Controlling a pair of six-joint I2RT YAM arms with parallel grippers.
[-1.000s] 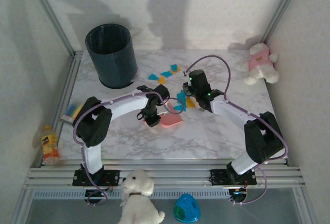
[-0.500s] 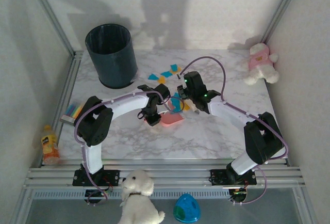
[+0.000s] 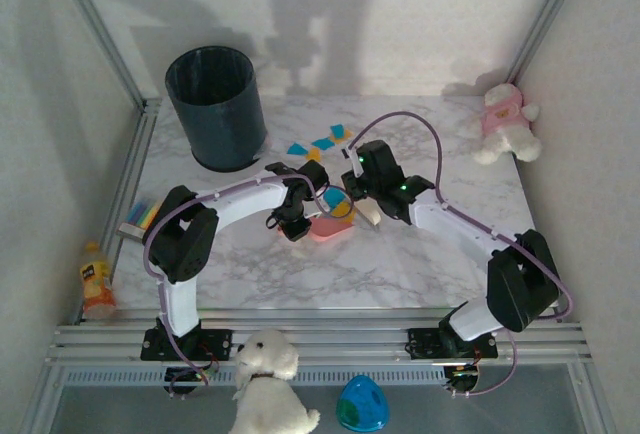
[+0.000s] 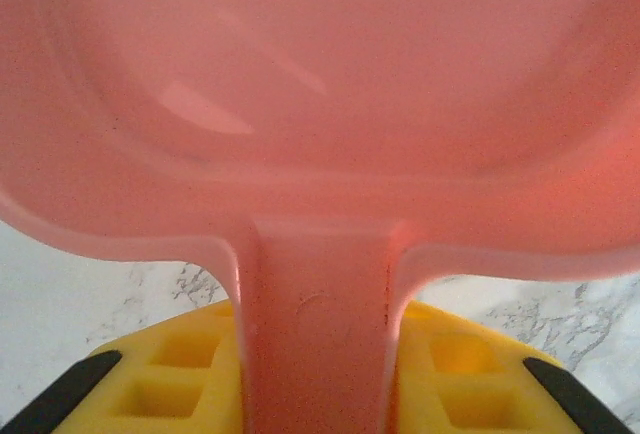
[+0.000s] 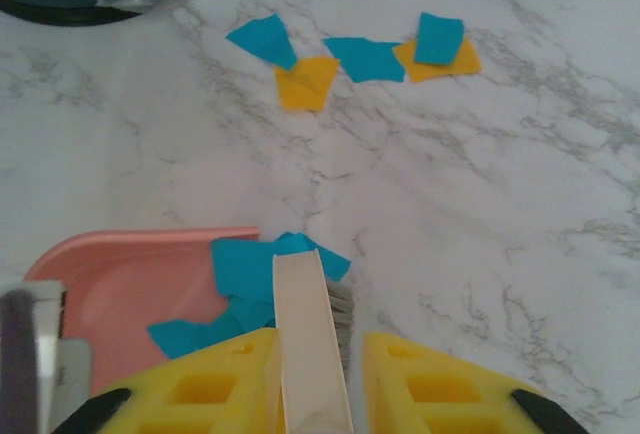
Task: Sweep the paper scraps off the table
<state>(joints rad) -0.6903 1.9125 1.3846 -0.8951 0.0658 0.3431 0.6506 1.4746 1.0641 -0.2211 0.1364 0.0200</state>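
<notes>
Swept left since a second ago, the right gripper (image 5: 315,374), clamped on the brush (image 5: 305,294), has pushed blue paper scraps (image 5: 255,269) onto the pink dustpan (image 4: 320,84) gripped by the left gripper (image 4: 315,374), leaving far scraps (image 5: 365,59) near the bin (image 3: 215,104) on the table (image 3: 400,264).

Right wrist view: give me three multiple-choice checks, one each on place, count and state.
1. Where is the pink dustpan?
A. on the table, left of the brush
B. inside the bin
C. beside the plush toy
2. How many orange scraps lie in the loose group beyond the dustpan?
A. none
B. two
C. five
3. The right claw is:
A. open above the table
B. shut on a scrap
C. shut on the brush handle
1 A, its rim sits lower left of the handle; 2 B, two orange among three blue scraps; 3 C, both yellow fingers flank the cream handle.
</notes>
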